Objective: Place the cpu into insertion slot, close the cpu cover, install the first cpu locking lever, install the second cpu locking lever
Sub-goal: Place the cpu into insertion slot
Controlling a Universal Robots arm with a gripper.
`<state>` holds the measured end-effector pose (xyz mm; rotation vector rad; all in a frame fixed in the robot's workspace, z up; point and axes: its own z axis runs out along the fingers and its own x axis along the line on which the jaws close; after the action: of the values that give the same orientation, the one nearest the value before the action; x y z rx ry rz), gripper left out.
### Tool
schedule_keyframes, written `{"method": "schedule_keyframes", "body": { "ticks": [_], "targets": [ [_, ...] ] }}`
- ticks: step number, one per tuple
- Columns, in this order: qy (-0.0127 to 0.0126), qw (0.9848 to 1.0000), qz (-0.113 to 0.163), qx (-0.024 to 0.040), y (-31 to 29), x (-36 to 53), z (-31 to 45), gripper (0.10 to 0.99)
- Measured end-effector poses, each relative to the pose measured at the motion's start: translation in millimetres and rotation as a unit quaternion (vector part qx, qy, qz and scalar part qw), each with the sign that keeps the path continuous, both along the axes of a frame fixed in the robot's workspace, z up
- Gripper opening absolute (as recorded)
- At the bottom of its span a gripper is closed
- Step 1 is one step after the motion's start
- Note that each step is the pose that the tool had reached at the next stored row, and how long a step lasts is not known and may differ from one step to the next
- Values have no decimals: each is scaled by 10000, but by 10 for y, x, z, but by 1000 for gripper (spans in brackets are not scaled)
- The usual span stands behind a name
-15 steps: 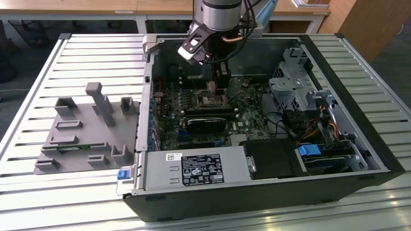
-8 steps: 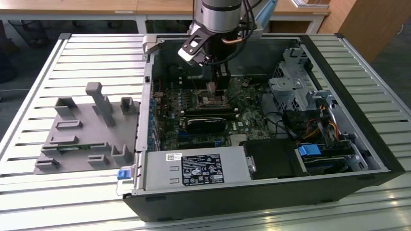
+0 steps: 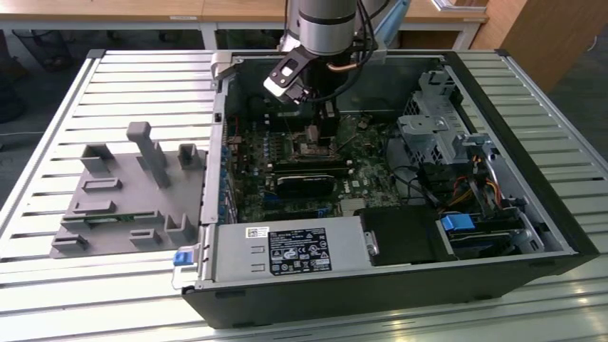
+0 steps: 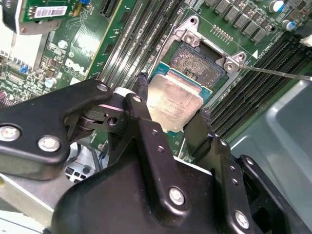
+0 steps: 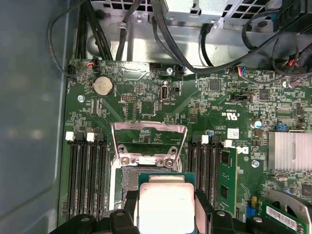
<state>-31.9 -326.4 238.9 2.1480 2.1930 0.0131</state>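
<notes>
printed label on the power supply; barcode sticker on green card

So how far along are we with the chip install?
Nothing looks finished yet. In hand: the gripper is shut on the flat square silvery-beige cpu, held close to the square black insertion slot, whose contacts lie exposed. Left: seating it, closing the thin silvery frame-shaped cpu cover, which stands open, and both locking levers.
</notes>
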Motion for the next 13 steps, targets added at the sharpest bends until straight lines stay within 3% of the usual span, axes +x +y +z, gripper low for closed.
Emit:
{"method": "schedule_keyframes", "body": {
  "ticks": [13],
  "targets": [
    [0,10000,18,-4,23,-34,-196,541]
  ]
}}
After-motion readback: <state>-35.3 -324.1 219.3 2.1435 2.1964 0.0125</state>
